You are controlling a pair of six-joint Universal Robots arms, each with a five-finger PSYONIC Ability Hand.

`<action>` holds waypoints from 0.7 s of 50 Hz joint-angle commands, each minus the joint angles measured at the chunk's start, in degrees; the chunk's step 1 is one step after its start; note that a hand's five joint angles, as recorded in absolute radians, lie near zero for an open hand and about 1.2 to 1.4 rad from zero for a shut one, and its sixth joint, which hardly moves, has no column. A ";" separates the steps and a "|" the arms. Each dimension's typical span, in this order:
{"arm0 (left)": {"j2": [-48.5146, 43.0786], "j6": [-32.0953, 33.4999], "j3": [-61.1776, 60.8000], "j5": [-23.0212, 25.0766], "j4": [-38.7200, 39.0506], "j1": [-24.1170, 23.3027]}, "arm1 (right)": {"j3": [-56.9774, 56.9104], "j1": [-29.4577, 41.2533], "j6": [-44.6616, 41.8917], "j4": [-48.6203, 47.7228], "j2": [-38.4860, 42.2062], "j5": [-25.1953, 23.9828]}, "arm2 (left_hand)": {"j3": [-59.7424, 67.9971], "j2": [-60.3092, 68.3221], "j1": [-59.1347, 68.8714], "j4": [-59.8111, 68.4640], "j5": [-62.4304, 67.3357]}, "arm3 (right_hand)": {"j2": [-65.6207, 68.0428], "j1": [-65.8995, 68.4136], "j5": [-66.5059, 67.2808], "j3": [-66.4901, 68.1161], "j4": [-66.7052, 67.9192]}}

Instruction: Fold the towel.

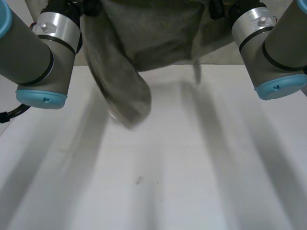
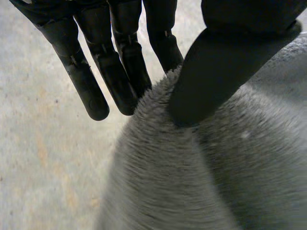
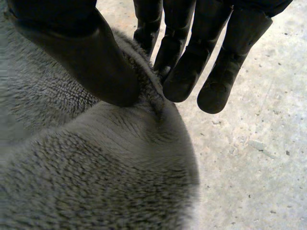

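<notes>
The grey fluffy towel point(image 1: 144, 38) hangs in the air above the white table point(image 1: 201, 182), stretched between my two arms, and one rounded fold point(image 1: 128, 98) droops lower near the left arm. In the left wrist view my left hand point(image 2: 216, 72) presses its thumb onto the towel point(image 2: 216, 182) at its edge, and some fingers point(image 2: 129, 72) lie against the back of it. My right hand point(image 3: 86, 57) pinches the towel point(image 3: 96, 167) the same way, thumb on top and fingers point(image 3: 187, 72) behind the edge.
My left arm point(image 1: 43, 52) and right arm point(image 1: 268, 48) reach in from the two upper corners of the head view. A small dark speck point(image 1: 138, 180) lies on the table. Beyond each hand is a pale speckled surface point(image 3: 249, 158).
</notes>
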 commanded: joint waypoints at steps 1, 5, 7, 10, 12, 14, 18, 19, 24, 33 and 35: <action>0.09 -0.03 -10.06 0.08 -0.98 -1.43 | 6.65 0.67 -5.66 5.57 0.55 -0.89 | 7.33 7.37 7.34 7.32 7.56 | 5.60 5.24 5.23 3.74 3.19; -0.96 -0.03 -20.22 0.08 -0.81 -1.52 | 10.60 0.41 -9.09 5.66 2.12 -0.89 | 6.65 6.70 6.67 6.65 6.88 | 5.60 5.24 5.23 3.74 3.19; -1.75 -0.03 -23.56 -0.01 -0.81 -1.52 | 12.91 0.23 -10.51 5.84 2.75 -0.89 | 6.65 6.70 6.67 6.65 6.88 | 5.60 5.24 5.23 3.74 3.19; -3.15 -0.12 -29.28 -0.27 -0.89 -1.95 | 18.09 -0.03 -12.97 6.01 3.71 -0.81 | 6.65 6.70 6.67 6.65 6.88 | 5.60 5.24 5.23 3.74 3.19; -3.68 -0.12 -32.53 -0.18 -1.07 -2.30 | 21.22 -0.12 -14.36 6.10 4.24 -0.81 | 6.49 6.53 6.50 6.48 6.72 | 5.60 5.24 5.23 3.74 3.19; -4.12 -0.12 -34.82 -0.18 -1.16 -2.92 | 25.39 -0.20 -16.13 6.19 4.42 -0.72 | 6.48 6.53 6.50 6.48 6.72 | 5.60 5.24 5.23 3.74 3.19; -4.57 -0.03 -38.88 -0.18 -1.42 -6.25 | 34.59 -0.47 -19.90 6.01 3.28 -0.54 | 4.97 5.02 4.99 4.97 5.20 | 5.60 5.24 5.23 3.74 3.19; -4.57 -0.03 -38.89 -0.18 -1.42 -6.26 | 34.61 -0.47 -19.91 6.01 3.27 -0.54 | 4.97 5.02 4.99 4.97 5.20 | 5.60 5.24 5.23 3.74 3.19; -3.42 -0.03 -42.05 -0.18 -3.62 -8.55 | 46.10 -4.50 -20.88 5.31 -3.74 -0.89 | 4.13 4.17 4.15 4.12 4.36 | 5.60 5.24 5.23 3.74 3.19; 1.75 0.06 -45.13 -0.36 -10.73 -12.50 | 56.59 -6.80 -20.79 3.46 -12.19 -4.23 | -10.10 -10.06 -10.08 -10.11 -9.87 | 5.60 5.24 5.23 3.74 3.19; 2.82 0.06 -45.04 -0.27 -10.74 -12.50 | 60.44 -8.02 -20.79 1.63 -15.08 -6.68 | -21.44 -21.39 -21.42 -21.44 -21.21 | 5.60 5.24 5.23 3.74 3.19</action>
